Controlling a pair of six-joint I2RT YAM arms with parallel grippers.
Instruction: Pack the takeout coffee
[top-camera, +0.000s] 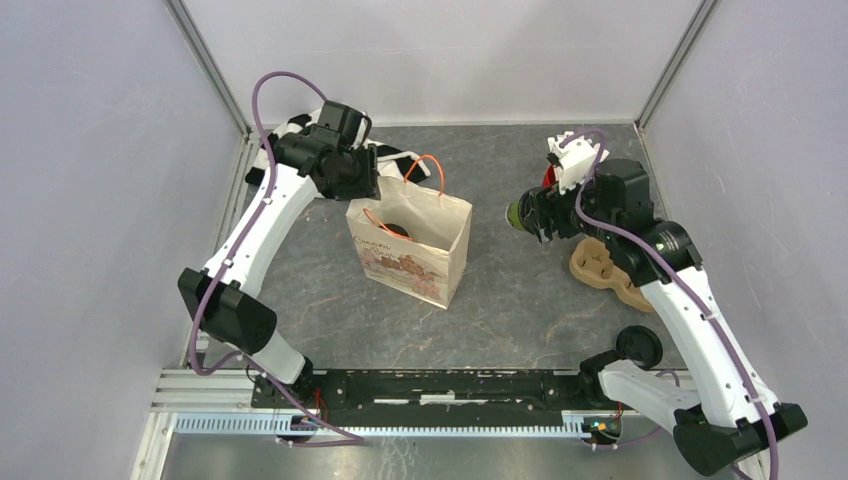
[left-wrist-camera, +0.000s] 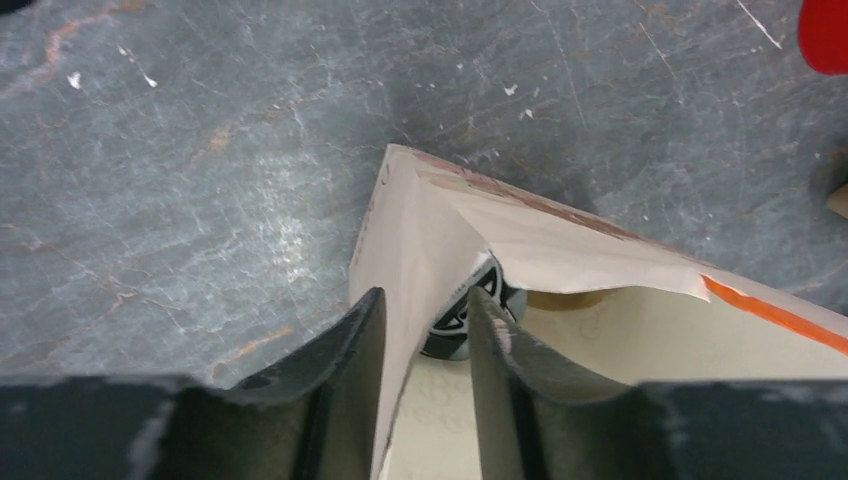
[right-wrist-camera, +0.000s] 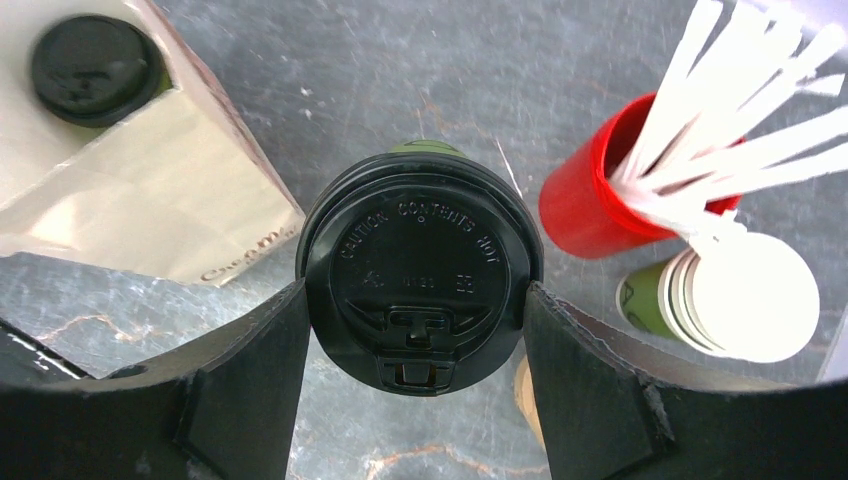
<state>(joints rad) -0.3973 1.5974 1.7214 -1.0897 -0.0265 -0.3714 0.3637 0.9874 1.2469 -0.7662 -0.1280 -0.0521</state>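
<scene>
One green takeout coffee cup with a black lid (right-wrist-camera: 420, 265) is held between the fingers of my right gripper (right-wrist-camera: 415, 300), above the table to the right of the paper bag (top-camera: 410, 250). In the top view this cup (top-camera: 518, 215) sits at the right gripper (top-camera: 530, 215). A second lidded cup (right-wrist-camera: 95, 68) stands inside the open bag, its black lid (top-camera: 400, 228) visible from above. My left gripper (left-wrist-camera: 425, 310) is closing on the bag's left side wall (left-wrist-camera: 410, 240), near a corner, at the bag's far left rim (top-camera: 368, 195).
A red cup of white sticks (right-wrist-camera: 600, 200) and stacked lidless cups (right-wrist-camera: 730, 295) stand right of the held cup. A brown cardboard carrier (top-camera: 605, 270) lies under the right arm. A loose black lid (top-camera: 638, 347) lies near the right base. The bag has orange handles (top-camera: 432, 165).
</scene>
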